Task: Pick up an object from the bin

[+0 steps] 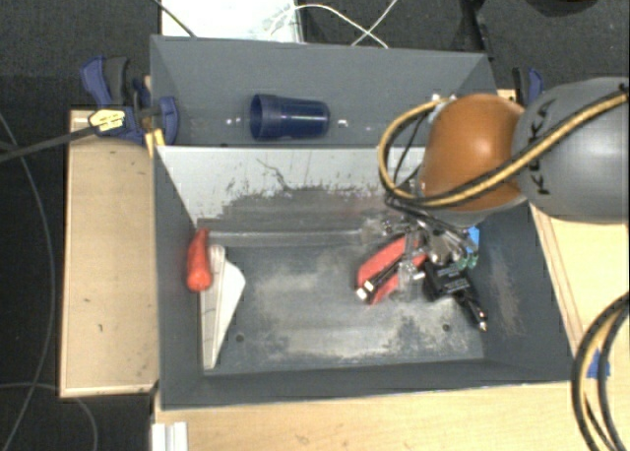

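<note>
My gripper hangs low in the right half of the bin, below the arm's orange cover, which hides most of it. Directly under and beside it lies a red-and-black handled tool, slanting from lower left to upper right, its upper end hidden by the gripper. Touching the gripper's lower right side is a black angular object on the bin floor. Whether anything sits in the gripper is hidden.
A dark blue cup lies on its side on the back wall. At the left wall, an orange carrot-shaped piece rests beside a white wedge-shaped sheet. The arm enters from the right.
</note>
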{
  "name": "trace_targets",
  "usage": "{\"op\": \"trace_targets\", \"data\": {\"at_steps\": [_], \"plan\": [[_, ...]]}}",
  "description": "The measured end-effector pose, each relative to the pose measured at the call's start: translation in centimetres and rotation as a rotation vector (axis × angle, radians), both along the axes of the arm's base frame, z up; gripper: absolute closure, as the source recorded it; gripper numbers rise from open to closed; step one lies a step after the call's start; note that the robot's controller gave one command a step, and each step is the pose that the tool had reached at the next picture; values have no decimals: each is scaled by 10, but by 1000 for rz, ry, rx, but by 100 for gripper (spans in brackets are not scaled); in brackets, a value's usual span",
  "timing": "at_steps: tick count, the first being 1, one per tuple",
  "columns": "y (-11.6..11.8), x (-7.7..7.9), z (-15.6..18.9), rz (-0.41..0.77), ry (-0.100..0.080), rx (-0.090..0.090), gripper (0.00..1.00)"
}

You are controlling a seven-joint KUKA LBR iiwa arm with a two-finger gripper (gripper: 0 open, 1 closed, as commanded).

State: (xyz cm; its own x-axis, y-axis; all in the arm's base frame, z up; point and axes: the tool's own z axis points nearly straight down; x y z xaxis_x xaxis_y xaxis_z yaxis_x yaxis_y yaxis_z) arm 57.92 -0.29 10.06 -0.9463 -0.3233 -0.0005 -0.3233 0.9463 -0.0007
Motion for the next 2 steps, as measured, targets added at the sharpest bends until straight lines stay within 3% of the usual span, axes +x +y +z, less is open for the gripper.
{"op": "trace_targets", "data": {"at_steps": [1,2], "plan": [[-28,11,-31,-90,-9,9,0],[-27,11,-30,75,-8,4,100]]}}
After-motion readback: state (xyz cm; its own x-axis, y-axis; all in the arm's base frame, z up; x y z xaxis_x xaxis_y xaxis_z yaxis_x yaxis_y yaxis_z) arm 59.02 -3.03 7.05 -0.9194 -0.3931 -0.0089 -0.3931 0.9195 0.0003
